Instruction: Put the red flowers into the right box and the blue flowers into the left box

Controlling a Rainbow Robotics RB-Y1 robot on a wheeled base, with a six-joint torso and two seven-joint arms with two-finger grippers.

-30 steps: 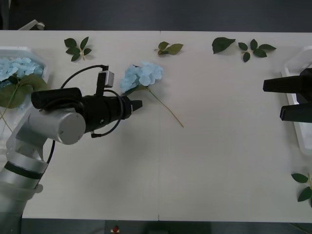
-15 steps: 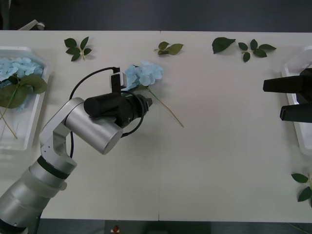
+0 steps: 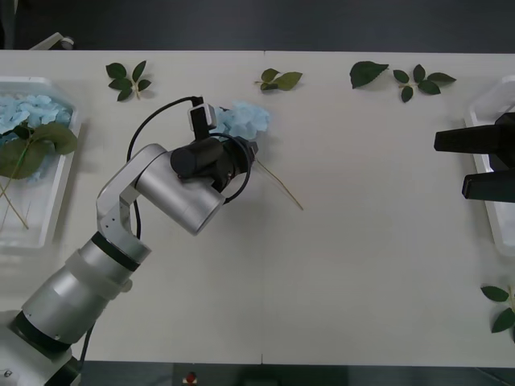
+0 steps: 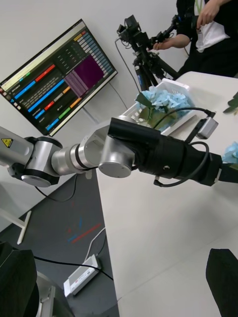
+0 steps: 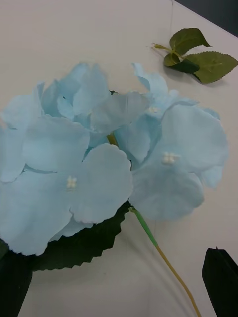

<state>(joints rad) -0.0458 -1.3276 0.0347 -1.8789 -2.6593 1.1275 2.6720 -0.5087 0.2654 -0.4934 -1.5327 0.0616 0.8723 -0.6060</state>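
One blue flower (image 3: 248,119) lies mid-table with its thin stem (image 3: 280,186) trailing toward me and to the right. My left gripper (image 3: 251,149) is open right at the bloom's base. In the left wrist view the pale bloom (image 5: 99,163) sits close ahead of the open black fingers (image 5: 220,277), with a dark leaf and the stem (image 5: 158,247) between them. The left box (image 3: 58,193) holds more blue flowers (image 3: 24,112). My right gripper (image 3: 452,165) hovers open beside the right box (image 3: 488,96). The red flowers are out of view.
Loose green leaf sprigs lie along the table's far edge (image 3: 127,79) (image 3: 280,79) (image 3: 368,74) (image 3: 420,82), and one lies near the front right corner (image 3: 503,310). A monitor (image 4: 54,74) stands beyond the table's left end.
My left arm has swung right and forward, bringing its gripper from beside the blue bloom up to the bloom's base. The right arm has not moved.
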